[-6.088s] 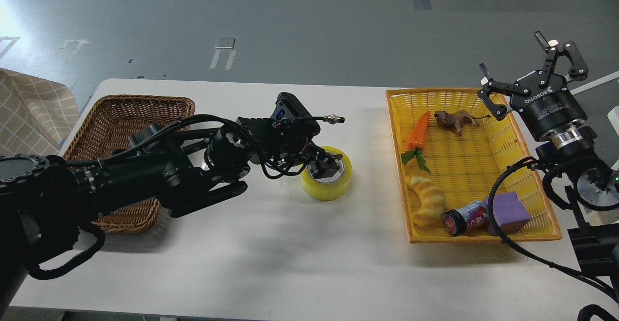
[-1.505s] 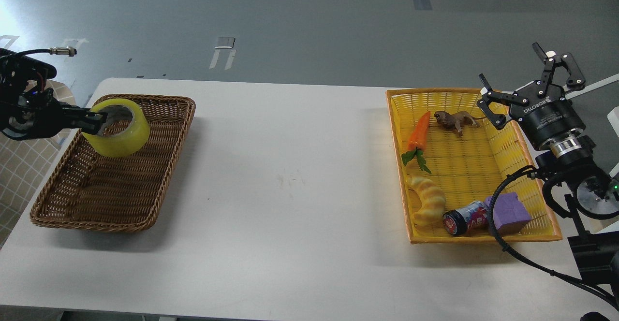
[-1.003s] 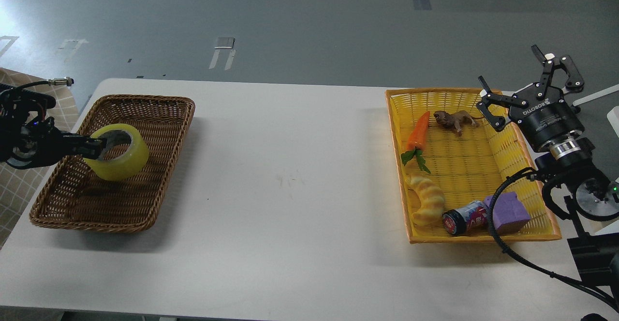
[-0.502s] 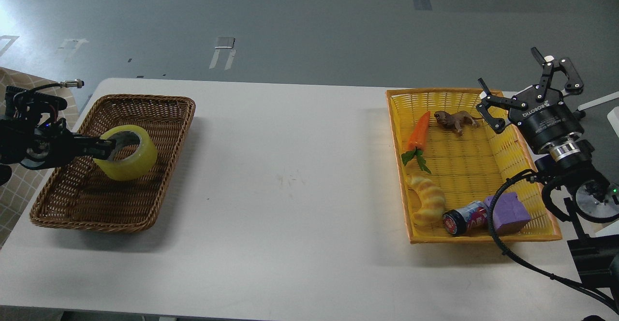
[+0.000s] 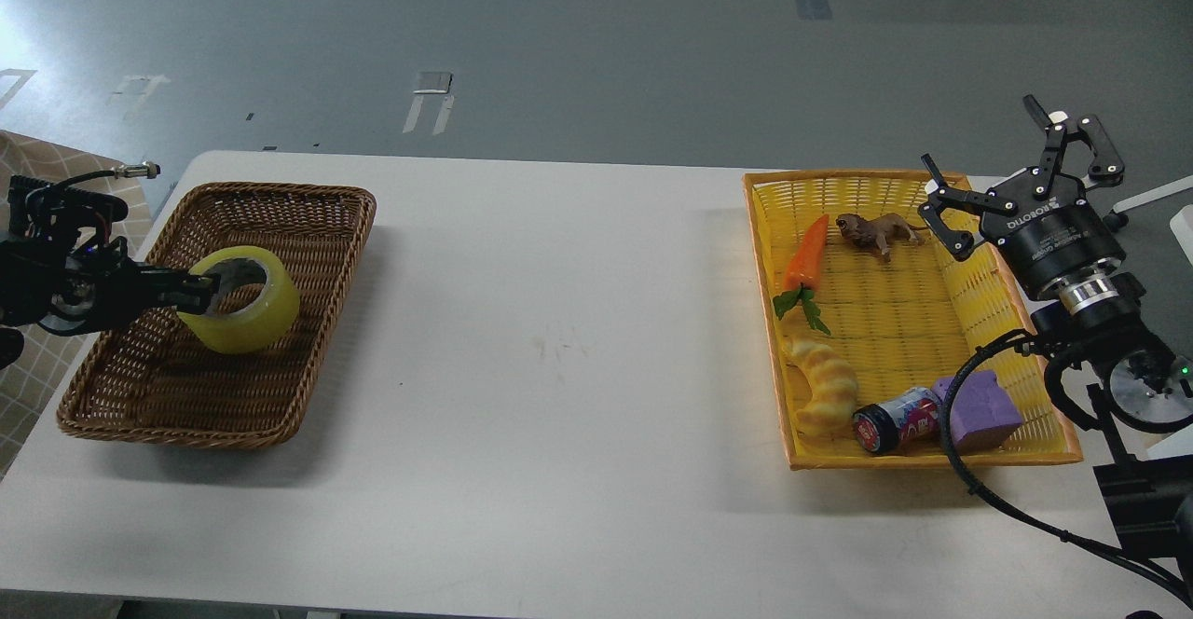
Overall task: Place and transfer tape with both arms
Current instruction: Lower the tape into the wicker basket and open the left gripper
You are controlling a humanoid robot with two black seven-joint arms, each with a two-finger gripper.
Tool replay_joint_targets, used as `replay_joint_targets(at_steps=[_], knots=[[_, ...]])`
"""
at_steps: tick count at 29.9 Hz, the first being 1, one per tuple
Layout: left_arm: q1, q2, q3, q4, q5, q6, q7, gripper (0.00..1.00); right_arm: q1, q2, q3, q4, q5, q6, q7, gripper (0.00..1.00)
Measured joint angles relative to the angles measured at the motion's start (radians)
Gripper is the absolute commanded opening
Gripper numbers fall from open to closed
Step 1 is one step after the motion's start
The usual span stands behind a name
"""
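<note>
Head view: tape (image 5: 244, 313) lower in basket (image 5: 308, 218) now

The tape (image 5: 244, 300) is held by the left gripper (image 5: 203, 293) inside the wicker basket (image 5: 308, 218), while the right gripper (image 5: 1002, 176) is spread wide beside the yellow tray (image 5: 895, 456).

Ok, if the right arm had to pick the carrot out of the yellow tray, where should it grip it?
Grip the carrot across the middle of its orange body, coming from above. It lies flat and lengthwise in the yellow tray, with clear space on both long sides. The right gripper is open.
</note>
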Motion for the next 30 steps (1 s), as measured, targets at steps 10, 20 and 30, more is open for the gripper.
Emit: replay_joint_targets(at_steps=[10, 20, 30], knots=[[0.000, -0.001, 0.002, 0.000, -0.010, 0.000, 0.003, 0.63, 0.000, 0.000, 0.001, 0.000, 0.000, 0.000, 0.000, 1.00], [-0.016, 0.009, -0.002, -0.013, -0.118, -0.004, 0.001, 0.87, -0.001, 0.002, 0.006, 0.000, 0.000, 0.000, 0.000, 1.00], [-0.189, 0.033, -0.021, -0.015, -0.523, -0.045, -0.012, 0.96, 0.004, 0.004, 0.007, 0.003, 0.000, 0.000, 0.000, 1.00]])
